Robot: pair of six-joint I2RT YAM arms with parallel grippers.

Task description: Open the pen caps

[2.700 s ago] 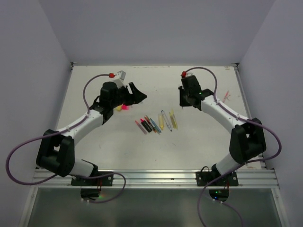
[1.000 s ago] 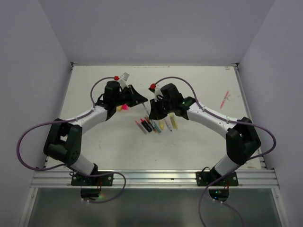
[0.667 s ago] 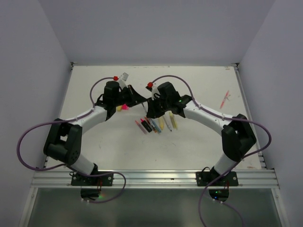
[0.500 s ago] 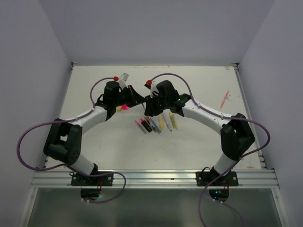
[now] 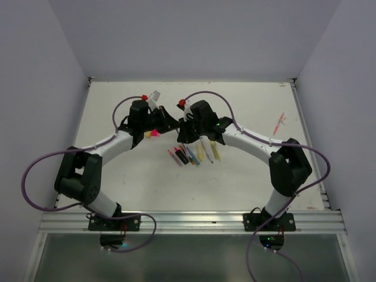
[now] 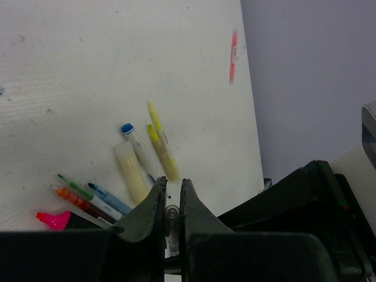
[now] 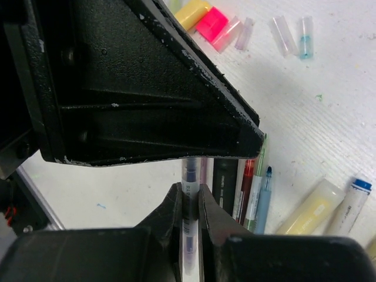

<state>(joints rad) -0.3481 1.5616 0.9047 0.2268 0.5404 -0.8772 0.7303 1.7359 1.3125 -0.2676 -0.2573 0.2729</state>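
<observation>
Right gripper point(image 7: 189, 195): jaws now pressed together on a slim clear-barrelled pen point(image 7: 188, 174); a second ago they stood apart beside it.
Left gripper point(image 6: 171, 197): clamped on the same pen from the opposite end, recently closed.
Pen position: off the table point(image 5: 247, 176), bridged between both grippers; which end carries the cap cannot be told.
Arm change: right arm has swung in from the table's right side.
Task meaning: both ends secured; pulling apart is probably next.
Loose pen caps point(image 7: 211, 22): behind the left gripper.
Remaining pens point(image 5: 194, 154): lying in a row nearby.
</observation>
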